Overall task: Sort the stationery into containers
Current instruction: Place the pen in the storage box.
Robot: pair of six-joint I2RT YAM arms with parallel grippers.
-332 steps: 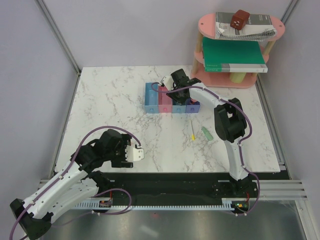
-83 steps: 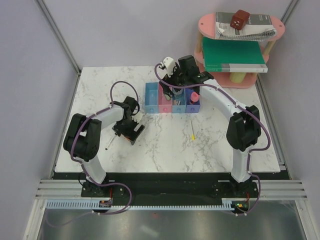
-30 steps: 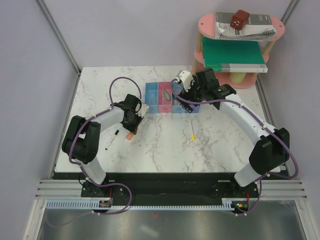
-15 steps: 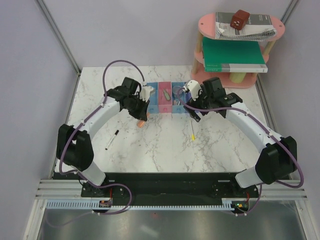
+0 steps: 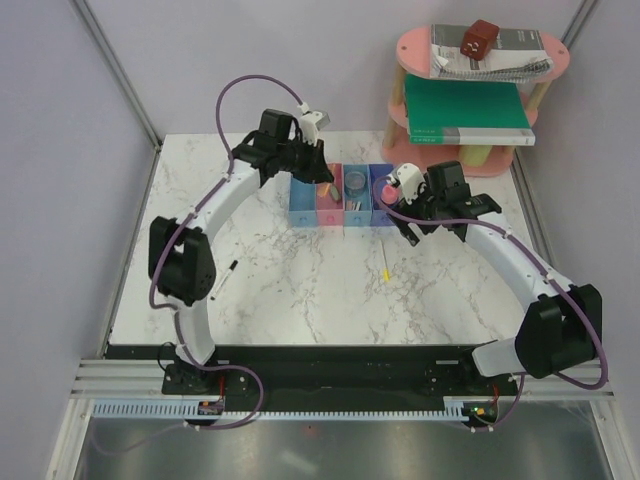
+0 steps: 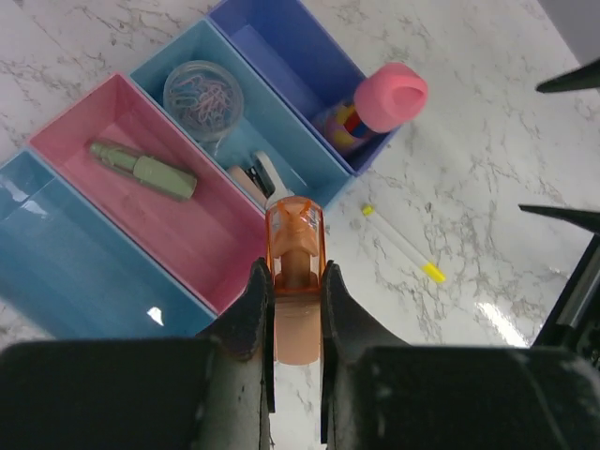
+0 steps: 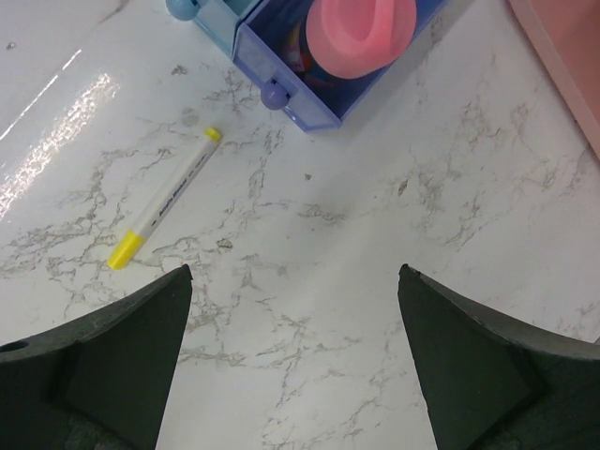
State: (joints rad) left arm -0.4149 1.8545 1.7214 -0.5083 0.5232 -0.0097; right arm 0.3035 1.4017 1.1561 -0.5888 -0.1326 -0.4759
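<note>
the left gripper (image 6: 295, 286) pinches the orange stick (image 6: 296, 234) above the bins (image 6: 202, 239) to drop it in; the right gripper (image 7: 292, 281) hangs wide open, empty.

Orange stick (image 6: 294, 234) gripped above bins (image 6: 178, 234); yellow pen (image 7: 165, 211) lies flat nr dk-blue bin (image 7: 291, 94).

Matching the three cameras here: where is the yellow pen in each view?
Top view: yellow pen on the table, right of centre, just near of the bins.
Left wrist: pen right of centre, right of the orange stick.
Right wrist: pen at upper left.
Shared landmark: the pink cylinder in the dark blue bin.
</note>
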